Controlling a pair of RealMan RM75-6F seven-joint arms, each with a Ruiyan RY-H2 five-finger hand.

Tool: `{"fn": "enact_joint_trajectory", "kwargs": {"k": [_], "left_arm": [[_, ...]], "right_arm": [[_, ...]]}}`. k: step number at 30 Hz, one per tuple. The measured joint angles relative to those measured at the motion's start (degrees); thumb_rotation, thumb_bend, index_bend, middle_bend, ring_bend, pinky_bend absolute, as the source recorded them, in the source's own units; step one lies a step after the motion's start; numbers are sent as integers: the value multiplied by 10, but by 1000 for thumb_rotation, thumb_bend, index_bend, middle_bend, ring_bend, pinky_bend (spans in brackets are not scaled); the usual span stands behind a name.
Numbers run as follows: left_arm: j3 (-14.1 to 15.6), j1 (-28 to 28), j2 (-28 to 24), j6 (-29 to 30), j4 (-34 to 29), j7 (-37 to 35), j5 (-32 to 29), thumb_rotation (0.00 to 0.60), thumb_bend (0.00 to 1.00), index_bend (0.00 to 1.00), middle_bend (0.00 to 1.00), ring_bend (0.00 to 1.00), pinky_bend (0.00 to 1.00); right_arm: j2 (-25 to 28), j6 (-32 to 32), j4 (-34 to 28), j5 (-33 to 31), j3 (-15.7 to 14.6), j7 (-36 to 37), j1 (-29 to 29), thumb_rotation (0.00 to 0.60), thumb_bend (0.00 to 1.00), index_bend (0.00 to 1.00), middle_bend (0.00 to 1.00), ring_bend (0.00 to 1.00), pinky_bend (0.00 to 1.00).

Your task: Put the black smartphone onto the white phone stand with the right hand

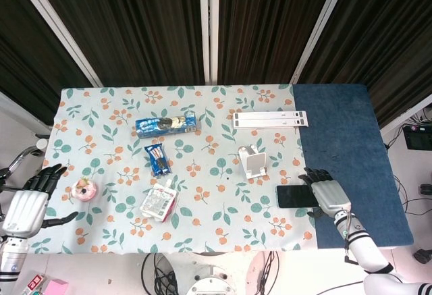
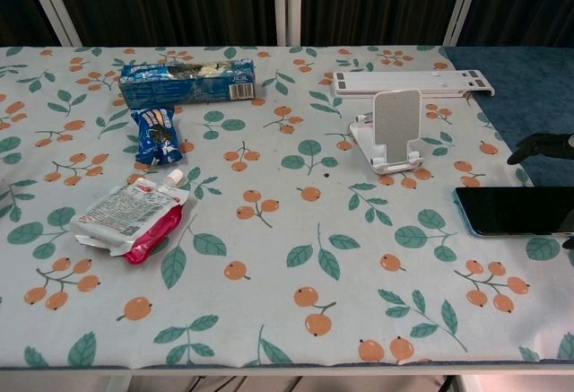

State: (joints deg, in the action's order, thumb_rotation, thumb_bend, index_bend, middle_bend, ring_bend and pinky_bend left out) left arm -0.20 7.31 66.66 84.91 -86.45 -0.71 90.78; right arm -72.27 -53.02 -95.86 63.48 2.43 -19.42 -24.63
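The black smartphone (image 1: 295, 196) lies flat near the table's right front, also seen in the chest view (image 2: 513, 210). The white phone stand (image 1: 253, 161) stands upright just behind and left of it (image 2: 395, 132). My right hand (image 1: 327, 194) hovers over the phone's right end with fingers spread, holding nothing; only its dark fingertips (image 2: 541, 146) show at the chest view's right edge. My left hand (image 1: 28, 204) hangs open off the table's left front corner.
A blue biscuit box (image 1: 165, 124), a small blue packet (image 1: 157, 158), a white-and-red pouch (image 1: 159, 202) and a pink round item (image 1: 84, 189) lie on the floral cloth. A long white bar (image 1: 269, 119) lies at the back. A blue mat (image 1: 347, 146) covers the right side.
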Motion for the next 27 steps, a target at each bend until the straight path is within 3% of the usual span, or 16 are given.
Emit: {"fn": "enact_joint_trajectory", "kwargs": {"k": [19,27], "left_arm": [[1,1,-3,-2,1,-8,0,449,0,94,81,97,231],[2,1,-4,-3,1,-10,0,450,0,95,81,97,231]], "right_arm": [[-18,-1,13,-24,-11,-24,-16,600,171,206,0,0,0],[-21,-2,16,-46,-16,-40,-21,600,173,207,0,0,0]]}}
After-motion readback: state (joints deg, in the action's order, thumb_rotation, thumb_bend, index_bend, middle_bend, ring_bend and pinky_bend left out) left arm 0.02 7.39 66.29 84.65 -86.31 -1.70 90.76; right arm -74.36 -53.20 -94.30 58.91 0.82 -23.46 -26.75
